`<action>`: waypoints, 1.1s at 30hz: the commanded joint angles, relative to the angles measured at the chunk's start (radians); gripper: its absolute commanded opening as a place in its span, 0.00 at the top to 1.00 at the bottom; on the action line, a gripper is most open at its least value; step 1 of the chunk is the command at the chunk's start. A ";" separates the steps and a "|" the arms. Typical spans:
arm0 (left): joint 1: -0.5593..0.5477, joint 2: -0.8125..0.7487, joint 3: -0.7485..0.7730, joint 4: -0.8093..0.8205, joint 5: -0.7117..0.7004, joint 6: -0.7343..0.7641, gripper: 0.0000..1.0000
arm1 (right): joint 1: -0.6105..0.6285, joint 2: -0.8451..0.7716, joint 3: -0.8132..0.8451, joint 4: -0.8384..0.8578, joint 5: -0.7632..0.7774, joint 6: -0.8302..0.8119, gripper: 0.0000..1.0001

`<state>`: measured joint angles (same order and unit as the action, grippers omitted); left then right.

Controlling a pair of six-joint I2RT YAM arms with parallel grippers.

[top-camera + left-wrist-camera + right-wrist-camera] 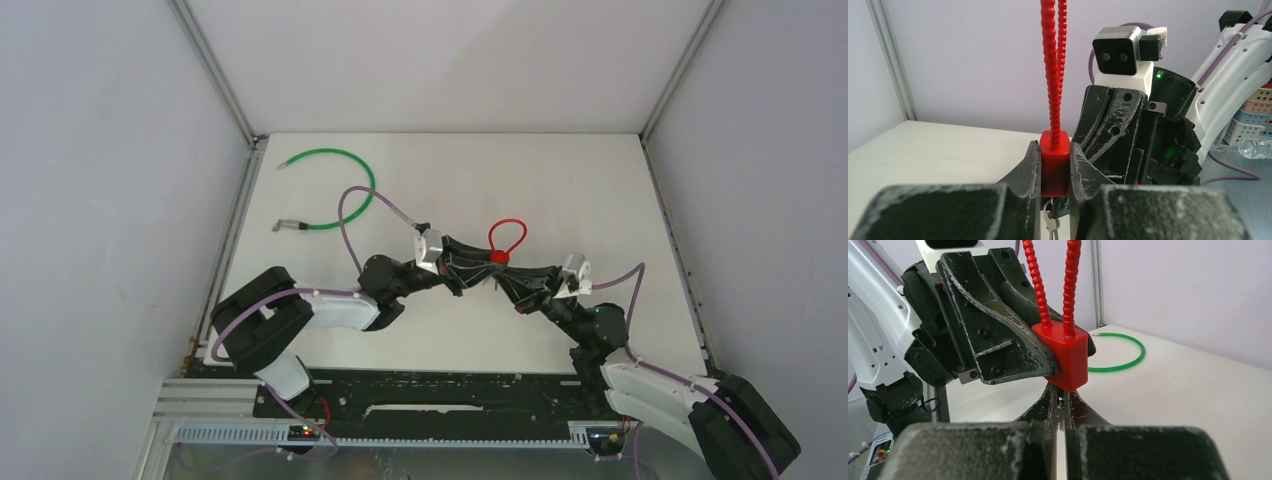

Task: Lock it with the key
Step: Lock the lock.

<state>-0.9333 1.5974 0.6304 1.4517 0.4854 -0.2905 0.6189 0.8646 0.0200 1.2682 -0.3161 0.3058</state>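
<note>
Right gripper: fingers pinched together on key under the lock. Left gripper: fingers clamped on red lock, mid-table, loop toward 12 o'clock. Green cable at 10 o'clock, well apart.

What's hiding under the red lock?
Under the red lock body, small silvery keys hang down, and the right gripper pinches shut just below it. The keyhole itself is covered, so I cannot see it.
</note>
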 commanded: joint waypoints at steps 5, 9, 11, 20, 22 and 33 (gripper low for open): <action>-0.038 -0.019 0.076 0.142 0.132 -0.049 1.00 | 0.010 0.177 -0.083 -0.015 0.001 -0.046 1.00; -0.039 -0.019 0.079 0.142 0.148 -0.049 1.00 | 0.010 0.259 -0.088 0.051 -0.041 -0.059 1.00; -0.039 -0.021 0.078 0.142 0.152 -0.049 1.00 | 0.009 0.275 -0.088 0.061 -0.045 -0.065 1.00; -0.042 -0.017 0.104 0.142 0.195 -0.042 1.00 | 0.009 0.320 -0.079 0.064 -0.087 -0.095 1.00; -0.045 -0.012 0.119 0.142 0.224 -0.047 1.00 | 0.007 0.301 -0.064 0.052 -0.109 -0.097 1.00; -0.027 -0.125 0.089 0.142 0.396 -0.065 1.00 | -0.034 0.066 0.155 -0.302 -0.342 -0.232 1.00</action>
<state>-0.9024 1.5635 0.6495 1.4429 0.5938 -0.2794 0.6029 0.9115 0.0689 1.3029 -0.4412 0.1669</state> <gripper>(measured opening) 0.180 0.027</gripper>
